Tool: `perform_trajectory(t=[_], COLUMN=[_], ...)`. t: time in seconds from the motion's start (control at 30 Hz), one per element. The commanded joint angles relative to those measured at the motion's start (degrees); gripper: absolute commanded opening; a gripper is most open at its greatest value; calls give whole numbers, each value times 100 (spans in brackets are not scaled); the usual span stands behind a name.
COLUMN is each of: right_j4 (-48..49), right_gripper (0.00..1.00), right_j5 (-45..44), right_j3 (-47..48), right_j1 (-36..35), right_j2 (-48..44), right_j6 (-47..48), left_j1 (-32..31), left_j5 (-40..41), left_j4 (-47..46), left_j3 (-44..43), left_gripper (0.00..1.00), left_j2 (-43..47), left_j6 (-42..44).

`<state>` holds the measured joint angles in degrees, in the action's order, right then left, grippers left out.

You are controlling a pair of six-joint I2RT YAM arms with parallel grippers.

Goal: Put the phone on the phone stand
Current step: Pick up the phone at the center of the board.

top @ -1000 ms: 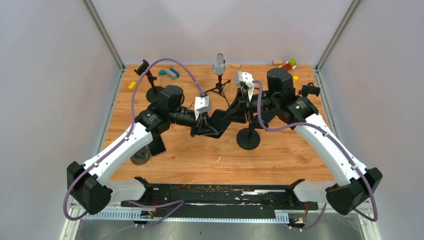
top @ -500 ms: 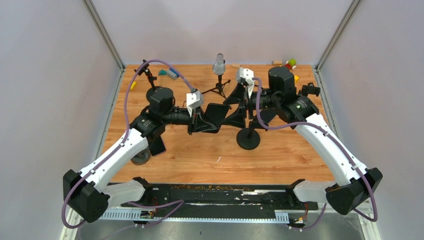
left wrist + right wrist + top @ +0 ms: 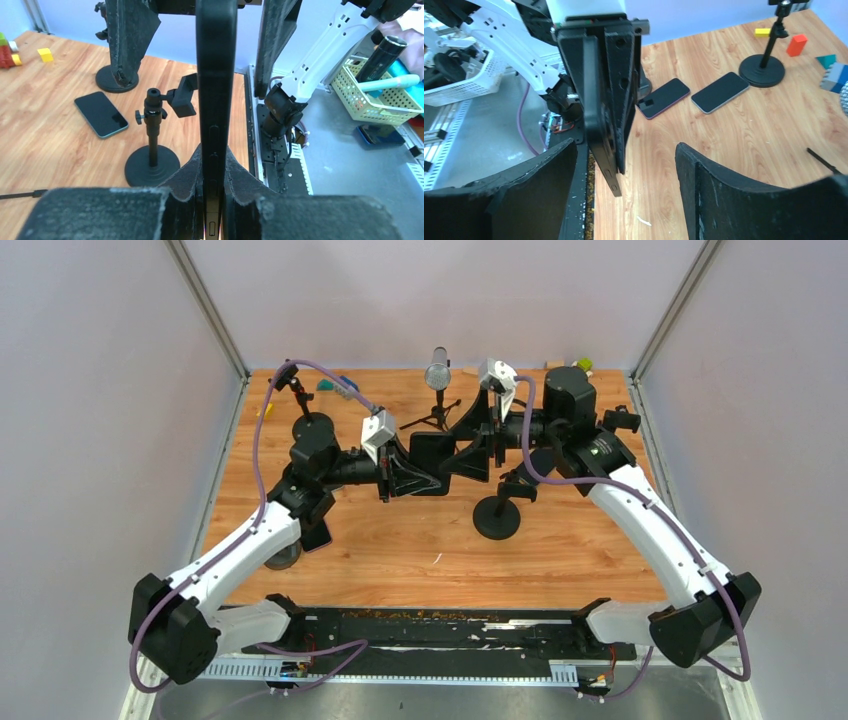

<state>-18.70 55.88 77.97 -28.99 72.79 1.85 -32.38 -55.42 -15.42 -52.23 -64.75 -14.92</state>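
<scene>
In midair, right pincer [image 3: 626, 146] has released phone [image 3: 216, 75].

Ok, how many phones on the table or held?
4. One phone clamped edge-on in the left pincer; two flat by the left arm; one flat between the middle stand and the right stand. More may hide under the arms.

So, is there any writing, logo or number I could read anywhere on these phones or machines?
No legible text anywhere.
Phone in the left claw: only its bare black edge and face show.
Grey phone lying flat: blank screen.
Purple-edged phone beside it: no print visible.
</scene>
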Motion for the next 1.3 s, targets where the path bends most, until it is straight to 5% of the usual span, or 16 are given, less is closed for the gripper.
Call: perform_trajectory(t=[0.0, 0.43, 1.27], right_j4=[621, 909, 1083], right_gripper=[70, 49, 31], right_j5=[556, 684, 828], right_j3=[-27, -284, -362], right_j1=[4, -57, -194], right_j2=[145, 93, 192], right_j6=[-568, -674, -745], left_j1=[-73, -234, -311], left_j5=[-93, -2, 90], left_j4=[-1525, -2159, -2417], left_j3=[175, 324, 518], left_gripper=[0, 0, 0], left_j2=[-154, -380, -415], left_j6=[-843, -1171, -1160])
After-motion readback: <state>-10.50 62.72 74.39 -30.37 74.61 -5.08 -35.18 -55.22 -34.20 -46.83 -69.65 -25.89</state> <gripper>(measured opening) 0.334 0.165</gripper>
